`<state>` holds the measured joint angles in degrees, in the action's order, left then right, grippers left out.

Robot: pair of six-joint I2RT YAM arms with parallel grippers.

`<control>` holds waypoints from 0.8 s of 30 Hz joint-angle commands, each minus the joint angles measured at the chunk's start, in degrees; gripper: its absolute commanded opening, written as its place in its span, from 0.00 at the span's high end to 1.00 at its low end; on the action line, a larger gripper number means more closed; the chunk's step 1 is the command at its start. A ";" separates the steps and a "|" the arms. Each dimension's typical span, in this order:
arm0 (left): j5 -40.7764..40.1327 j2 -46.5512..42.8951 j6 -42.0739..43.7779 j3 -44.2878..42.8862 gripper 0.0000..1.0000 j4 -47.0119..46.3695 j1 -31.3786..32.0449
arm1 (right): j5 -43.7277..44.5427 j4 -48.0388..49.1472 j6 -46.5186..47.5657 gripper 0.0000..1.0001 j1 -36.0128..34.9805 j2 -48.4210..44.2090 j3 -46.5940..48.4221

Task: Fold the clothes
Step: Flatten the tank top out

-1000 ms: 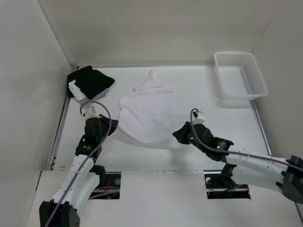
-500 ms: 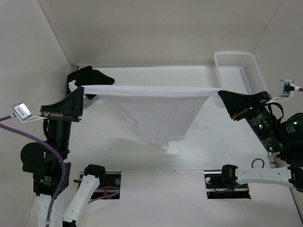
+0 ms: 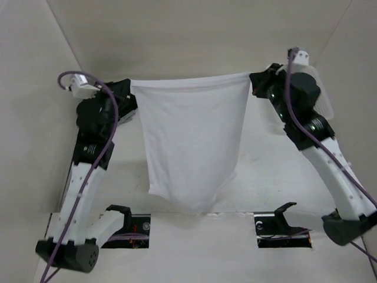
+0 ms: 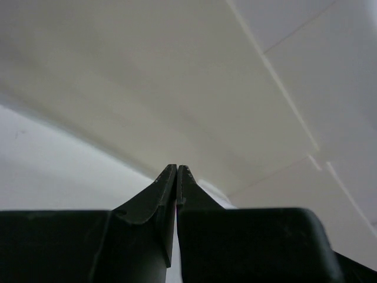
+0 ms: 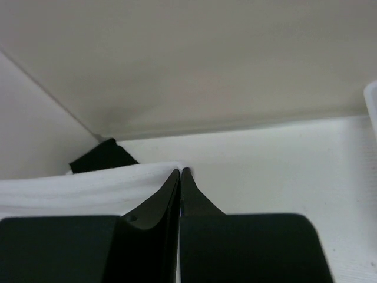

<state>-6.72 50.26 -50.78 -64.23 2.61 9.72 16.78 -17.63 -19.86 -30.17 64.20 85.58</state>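
Both pairs of jaws are pinched tight on cloth: we see the left gripper (image 3: pixel 132 89) clamped on the upper left corner of the plain white shirt-like garment of thin soft cloth (image 3: pixel 191 138), and the right gripper (image 3: pixel 253 80) clamped on its upper right corner. Largest before us is the flat white table (image 3: pixel 277 171), closed in by pale walls. Above it the garment hangs as a broad sheet between the two arms, its top edge stretched nearly straight and level from one gripper to the other, high against the back wall in the overhead view. From that edge the cloth falls toward the near side, narrowing a little, and its lower hem reaches the near edge of the table between the two arm bases; we cannot tell whether the hem touches the surface. The white and black left arm (image 3: pixel 82 177) and right arm (image 3: pixel 330 165) are both raised, well apart, one at each side of the sheet. In the left wrist view the black fingers (image 4: pixel 156 197) meet with only a hairline between them, and a sliver of white cloth shows just beside the tips. In the right wrist view the fingers (image 5: pixel 191 197) meet likewise, and the garment's edge runs off leftward from the tips as a white band. Beyond that band a small black cloth bundle (image 5: pixel 103 156) sits in the far corner of the table.
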 commanded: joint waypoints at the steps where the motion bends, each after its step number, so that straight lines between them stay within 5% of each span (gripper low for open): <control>1: -3.03 7.90 0.68 -3.51 0.99 -7.00 -0.88 | -14.30 4.44 -5.10 1.00 7.17 7.40 5.79; 10: 0.13 21.29 1.92 -26.29 0.99 -5.78 -4.48 | -18.01 -11.36 -2.91 1.00 12.03 27.99 48.34; 18: -0.04 11.36 3.85 -24.02 1.00 -6.39 -4.58 | -12.04 -9.80 0.16 0.99 6.85 12.80 38.53; 24: -0.57 6.26 4.29 -24.54 1.00 -5.43 -3.70 | -4.75 -10.76 5.08 0.99 -3.95 4.62 36.15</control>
<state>-6.42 57.67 -47.99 -87.50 -1.37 5.85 5.74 -29.17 -18.74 -30.94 70.46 122.06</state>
